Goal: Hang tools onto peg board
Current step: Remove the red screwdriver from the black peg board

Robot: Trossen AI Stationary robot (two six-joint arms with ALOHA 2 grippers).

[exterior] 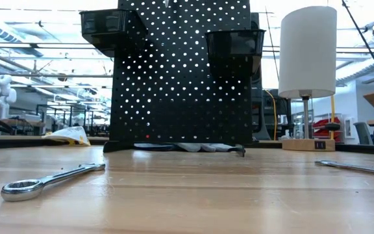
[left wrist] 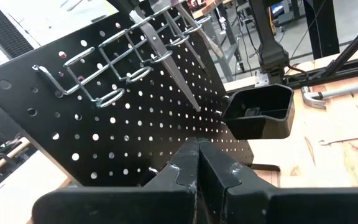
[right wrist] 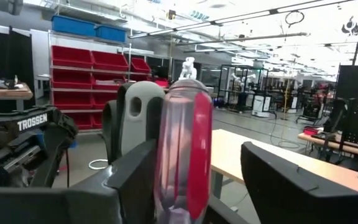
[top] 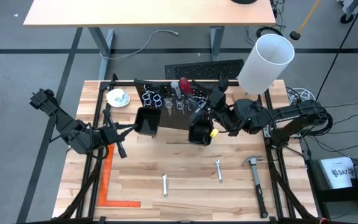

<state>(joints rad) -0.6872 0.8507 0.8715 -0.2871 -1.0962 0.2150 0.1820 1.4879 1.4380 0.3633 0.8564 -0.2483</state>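
The right gripper (top: 199,111) is seen at the upright black perforated peg board (top: 173,107); the left gripper (top: 120,138) is kept apart from it.

From above, two short silver wrenches (top: 165,185) (top: 219,170) and a hammer (top: 257,180) are seen lying on the wooden table (top: 185,186), with a red-handled screwdriver (top: 183,85) standing in the board's wire rings. At table level, two wrenches are shown lying before the board (exterior: 180,71). In the left wrist view, the fingers (left wrist: 197,171) are pressed together, empty, facing the silvery ring holders (left wrist: 104,68) and a black square bin (left wrist: 258,112). In the right wrist view, a clear-and-red screwdriver handle (right wrist: 183,149) stands between widely spread fingers (right wrist: 291,180); contact cannot be told.
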